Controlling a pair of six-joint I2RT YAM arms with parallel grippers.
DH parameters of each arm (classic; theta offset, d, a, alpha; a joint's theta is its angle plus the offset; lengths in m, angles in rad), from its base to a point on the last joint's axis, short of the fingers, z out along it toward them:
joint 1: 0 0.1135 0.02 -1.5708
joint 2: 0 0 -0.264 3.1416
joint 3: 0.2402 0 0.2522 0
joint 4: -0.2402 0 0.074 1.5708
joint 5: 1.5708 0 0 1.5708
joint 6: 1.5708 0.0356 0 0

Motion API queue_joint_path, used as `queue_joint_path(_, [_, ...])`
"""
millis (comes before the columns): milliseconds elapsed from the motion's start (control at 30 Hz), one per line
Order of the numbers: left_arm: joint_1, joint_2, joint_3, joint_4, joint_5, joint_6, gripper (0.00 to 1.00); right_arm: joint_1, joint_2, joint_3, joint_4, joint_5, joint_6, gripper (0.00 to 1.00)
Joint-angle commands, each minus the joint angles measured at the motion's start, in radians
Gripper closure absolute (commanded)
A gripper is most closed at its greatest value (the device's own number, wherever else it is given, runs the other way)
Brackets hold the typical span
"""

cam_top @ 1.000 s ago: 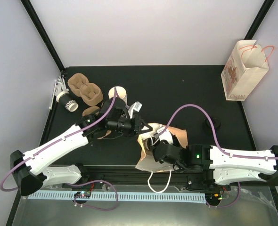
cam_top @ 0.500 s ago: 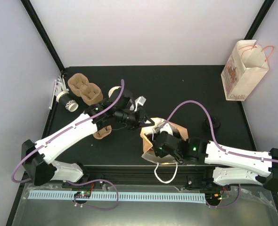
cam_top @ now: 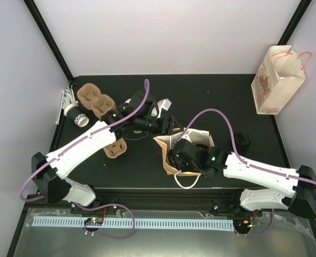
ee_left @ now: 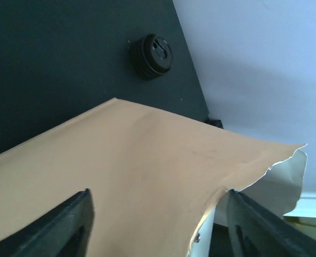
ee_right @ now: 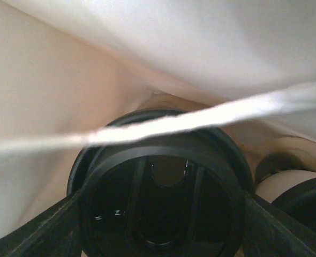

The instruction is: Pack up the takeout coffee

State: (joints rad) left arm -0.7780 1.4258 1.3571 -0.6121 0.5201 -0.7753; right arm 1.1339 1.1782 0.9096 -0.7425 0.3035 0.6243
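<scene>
A brown paper bag (cam_top: 164,143) stands open in the middle of the table. My right gripper (cam_top: 181,155) reaches down into it. In the right wrist view its fingers sit on either side of the black lid of a takeout coffee cup (ee_right: 163,198), shut on it inside the bag (ee_right: 40,80). A second lidded cup (ee_right: 302,195) stands beside it. My left gripper (cam_top: 173,127) is at the bag's far rim, open, with the brown paper (ee_left: 120,171) lying between its spread fingers (ee_left: 75,219). Another takeout coffee cup (cam_top: 76,115) lies on its side at the far left.
Brown pulp cup carriers sit at the back left (cam_top: 96,100) and under the left arm (cam_top: 115,149). A stack of black lids stands right of the bag, also in the left wrist view (ee_left: 152,55). A white printed bag (cam_top: 278,80) stands at the back right corner.
My left gripper has opened and let go of the bag's rim. Both arms and the bag have shifted away from the table's near edge.
</scene>
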Motion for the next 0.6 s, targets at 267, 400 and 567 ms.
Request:
queue_joint_path(267, [0.018, -0.235, -0.005, 0.025, -0.259, 0.245, 0.01, -0.058, 0.074, 0.011, -0.15, -0.117, -0.058, 0.58])
queue_joint_path(400, [0.02, -0.294, -0.02, -0.038, -0.334, 0.278, 0.01, -0.061, 0.105, 0.025, -0.159, -0.118, -0.073, 0.59])
queue_joint_path(567, [0.02, -0.418, -0.193, -0.02, -0.37, 0.252, 0.01, -0.066, 0.177, 0.073, -0.201, -0.108, -0.083, 0.58])
